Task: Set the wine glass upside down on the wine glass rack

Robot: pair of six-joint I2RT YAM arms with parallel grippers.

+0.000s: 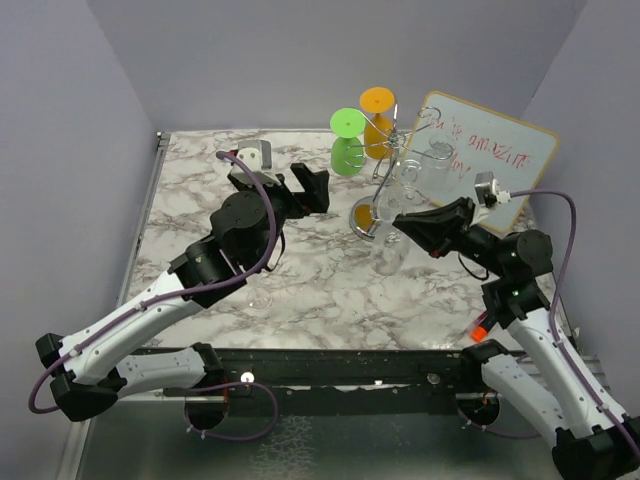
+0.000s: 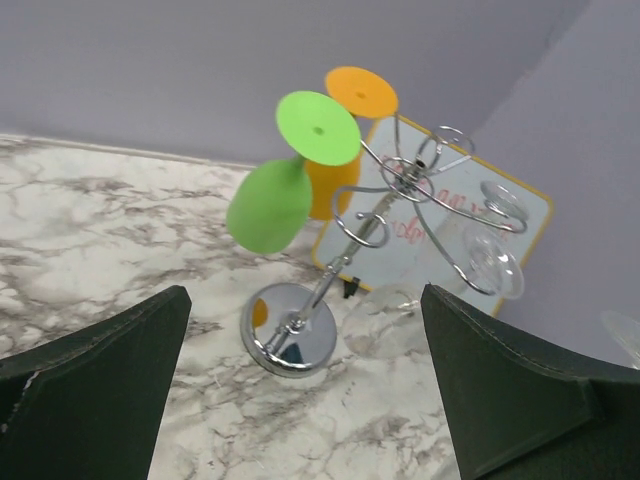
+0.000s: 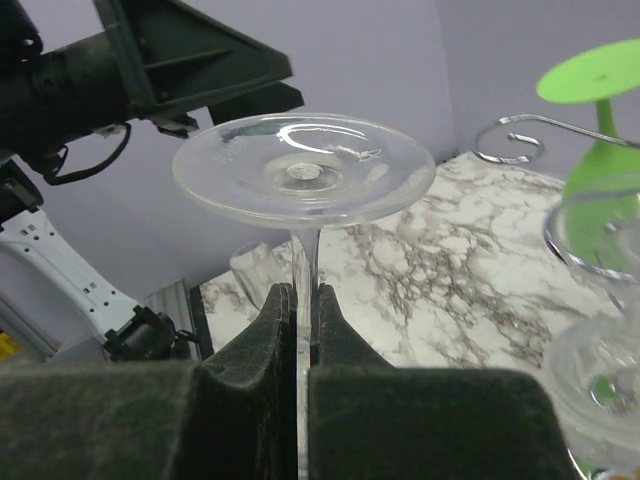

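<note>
Clear glass is what the right end effector (image 3: 300,300) has hold of. Its two padded fingers (image 3: 270,340) are pressed together on the thin stem of the wine glass (image 3: 303,172). The glass is held upside down, with its round foot just above the fingertips and its bowl below them, mostly hidden. Whether the rim touches the marble-patterned worktop (image 1: 200,200) cannot be told. The wine glass rack (image 2: 290,340) stands close beside this end effector, apart from the held glass. One of its chrome curls shows up and to the right of the foot in the right wrist view. The left end effector (image 2: 305,295) is spread as wide as it goes and grips nothing. It faces the rack, which stands ahead of it, framed between its two dark fingers and not touching either. A green glass (image 2: 270,205) hangs foot-up from an arm on the side nearer this end effector, with an orange glass (image 2: 360,92) just behind it. Clear glasses (image 2: 495,265) hang from the arms on the far side. A white board (image 1: 500,160) with red writing stands beyond the rack.
</note>
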